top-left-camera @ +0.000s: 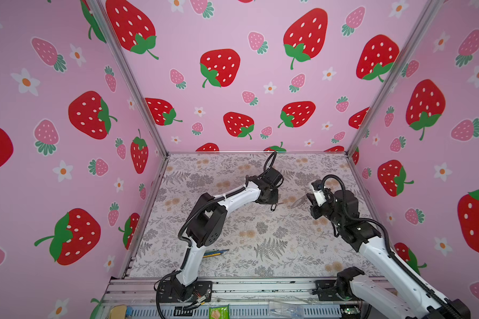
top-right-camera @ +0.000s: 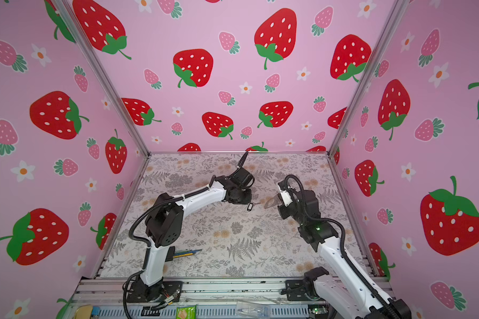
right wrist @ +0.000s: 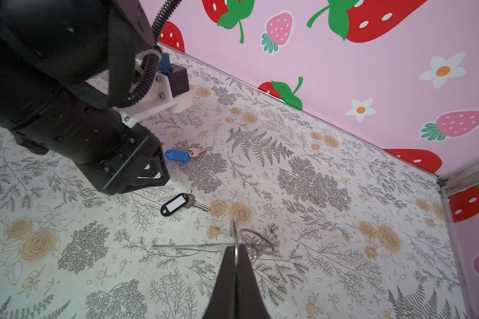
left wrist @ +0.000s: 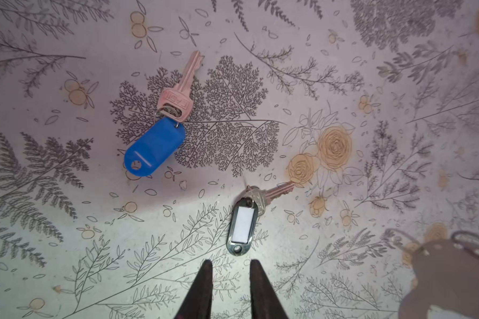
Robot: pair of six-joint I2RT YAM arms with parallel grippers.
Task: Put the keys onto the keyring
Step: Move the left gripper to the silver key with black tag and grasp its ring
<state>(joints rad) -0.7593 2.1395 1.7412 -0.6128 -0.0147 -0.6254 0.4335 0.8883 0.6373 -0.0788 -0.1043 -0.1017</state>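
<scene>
Right tool (right wrist: 234, 248) clamps the keyring (left wrist: 454, 276) aloft for threading; left tool (left wrist: 230, 263), parted and empty, hovers by the white-tagged key (left wrist: 244, 223) for pickup.

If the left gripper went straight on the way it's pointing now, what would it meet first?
Probably the key with the black-rimmed tag. Its tag end lies just ahead of the open left gripper, though the height above it is unclear.

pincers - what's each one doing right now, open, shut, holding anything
left pincer: open, holding nothing, close to the black-rimmed tag key
right pincer: closed on the keyring
</scene>
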